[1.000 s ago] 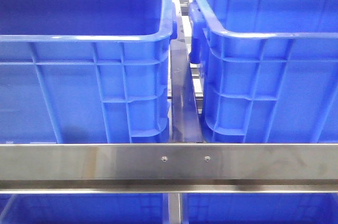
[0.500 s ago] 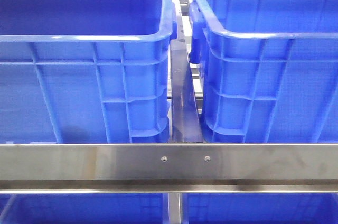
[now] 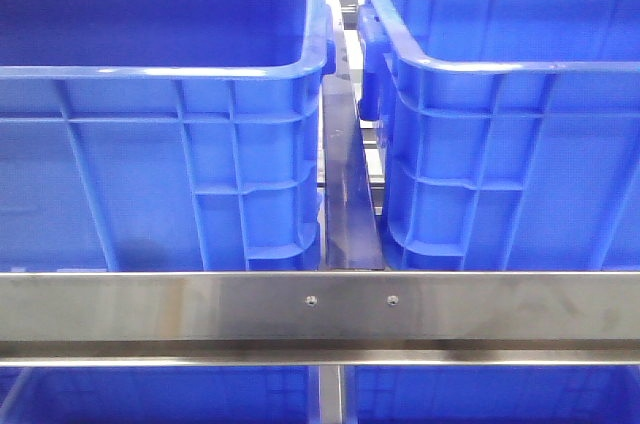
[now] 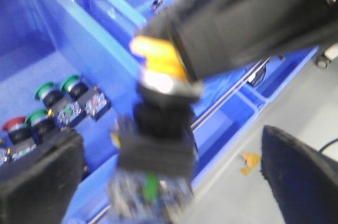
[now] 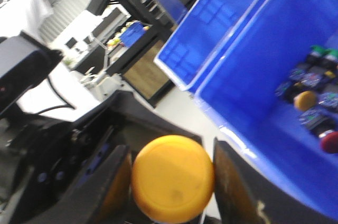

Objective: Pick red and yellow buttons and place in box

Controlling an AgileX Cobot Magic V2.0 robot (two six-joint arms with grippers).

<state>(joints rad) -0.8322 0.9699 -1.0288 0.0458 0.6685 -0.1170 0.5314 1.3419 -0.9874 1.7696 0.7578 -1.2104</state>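
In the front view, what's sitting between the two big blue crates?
No buttons. Between the left crate and the right crate runs only a dark metal strip, reaching the steel crossbar in front. Only the front view shows it.

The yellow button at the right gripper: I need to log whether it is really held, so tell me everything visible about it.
In the right wrist view the yellow button shows a smooth, glossy, orange-yellow domed cap, plastic by its look, facing the camera. It sits between the right gripper fingers, whose dark pads press both sides. Its body below the cap shows in the left wrist view: a black collar and a grey block with a green part. It is outside the blue crate, which lies behind it.
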